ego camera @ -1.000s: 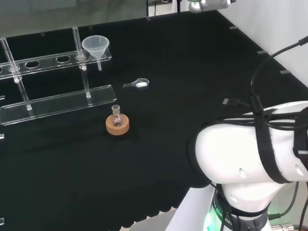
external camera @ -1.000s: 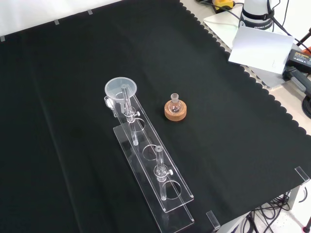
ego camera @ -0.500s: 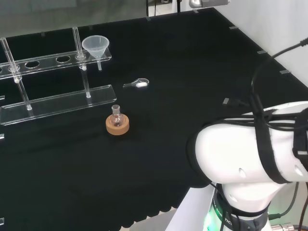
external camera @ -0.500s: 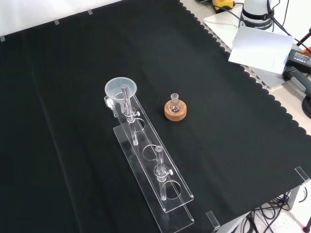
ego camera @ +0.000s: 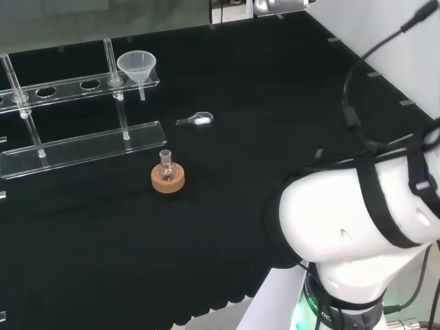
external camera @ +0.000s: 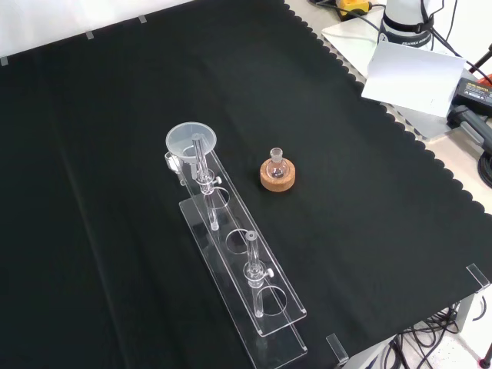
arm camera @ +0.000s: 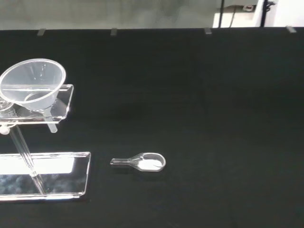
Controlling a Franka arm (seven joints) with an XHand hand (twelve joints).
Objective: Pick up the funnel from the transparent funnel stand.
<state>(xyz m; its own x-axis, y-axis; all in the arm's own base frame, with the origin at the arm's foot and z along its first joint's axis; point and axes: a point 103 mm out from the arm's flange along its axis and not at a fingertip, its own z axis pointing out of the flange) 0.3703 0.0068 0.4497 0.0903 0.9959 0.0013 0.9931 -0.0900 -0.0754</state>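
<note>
A clear plastic funnel (ego camera: 137, 67) sits in the end hole of the transparent funnel stand (ego camera: 75, 146), far left on the cloth in the head view. Its wide mouth faces up and its stem hangs below the upper shelf. From the front view the funnel (external camera: 191, 142) is at the far end of the long stand (external camera: 270, 305). The wrist view has the funnel (arm camera: 32, 84) resting in the stand's upper shelf (arm camera: 65, 102), with nothing touching it.
A small glass flask on a cork ring (ego camera: 167, 177) stands in front of the stand, also seen from the front (external camera: 277, 174). A clear spoon holding white powder (ego camera: 198, 119) lies on the cloth near the funnel (arm camera: 145, 162). The arm's white link (ego camera: 357, 227) sits low right.
In the head view the arm's white link and its black cables have shifted upward and turned a little. The funnel, stand, flask and spoon have not moved.
</note>
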